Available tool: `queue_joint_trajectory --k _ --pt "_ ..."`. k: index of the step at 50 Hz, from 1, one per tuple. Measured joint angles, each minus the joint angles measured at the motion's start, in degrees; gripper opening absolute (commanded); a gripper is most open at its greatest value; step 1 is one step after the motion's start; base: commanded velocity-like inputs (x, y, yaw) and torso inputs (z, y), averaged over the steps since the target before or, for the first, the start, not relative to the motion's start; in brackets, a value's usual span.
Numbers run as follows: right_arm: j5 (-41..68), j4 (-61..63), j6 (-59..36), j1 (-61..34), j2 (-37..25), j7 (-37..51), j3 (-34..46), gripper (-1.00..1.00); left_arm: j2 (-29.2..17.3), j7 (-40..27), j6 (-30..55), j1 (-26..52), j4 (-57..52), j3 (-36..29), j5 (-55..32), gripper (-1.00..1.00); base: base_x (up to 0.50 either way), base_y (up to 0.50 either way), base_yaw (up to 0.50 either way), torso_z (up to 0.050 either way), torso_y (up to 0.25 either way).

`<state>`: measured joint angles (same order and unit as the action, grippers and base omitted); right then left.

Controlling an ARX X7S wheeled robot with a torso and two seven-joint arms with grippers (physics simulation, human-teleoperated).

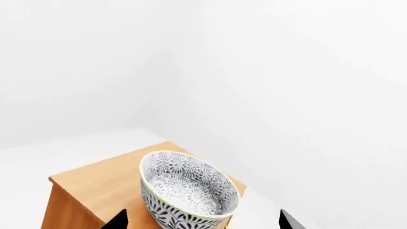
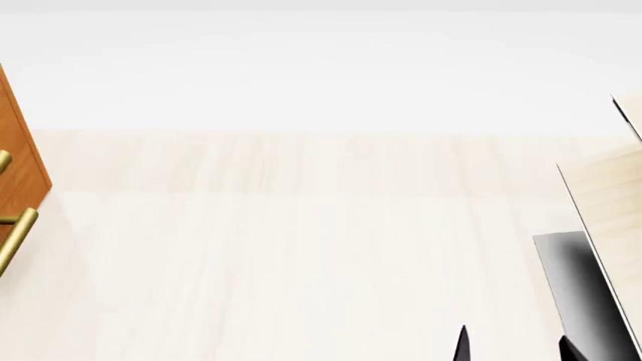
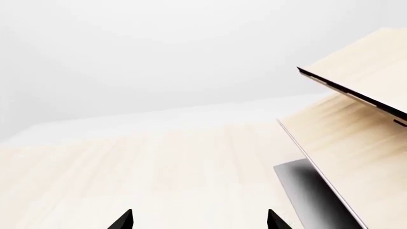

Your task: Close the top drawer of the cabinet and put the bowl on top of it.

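In the left wrist view the white bowl [image 1: 189, 191] with its grey-blue floral pattern is upright over the orange-brown cabinet's top [image 1: 95, 183], close to the top's edge. Its base is cut off by the frame. My left gripper [image 1: 203, 222] is open, one dark fingertip on either side of the bowl and both clear of it. The head view catches only a strip of the cabinet [image 2: 20, 154] at the far left, with a brass handle [image 2: 15, 235]. Which drawer that handle belongs to I cannot tell, so the top drawer's state is hidden. My right gripper [image 3: 198, 220] is open over bare floor, holding nothing.
A pale light-wood shelf [image 2: 607, 199] with a dark grey base [image 2: 576, 289] stands at the right, close to my right gripper [image 2: 516, 347]. Light wooden floor [image 2: 301, 248] lies between it and the cabinet. White walls stand behind.
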<state>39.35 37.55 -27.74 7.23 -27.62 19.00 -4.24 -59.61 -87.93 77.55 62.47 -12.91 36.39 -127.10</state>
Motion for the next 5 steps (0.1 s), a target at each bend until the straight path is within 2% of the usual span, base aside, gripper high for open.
queue_joint_trajectory --k 5 --pt "-0.13 -0.32 0.36 0.14 0.07 -0.19 0.11 1.00 -0.72 -0.04 -0.63 -3.86 -4.05 0.85 -2.66 1.00 0.00 0.00 0.00 0.000 0.000"
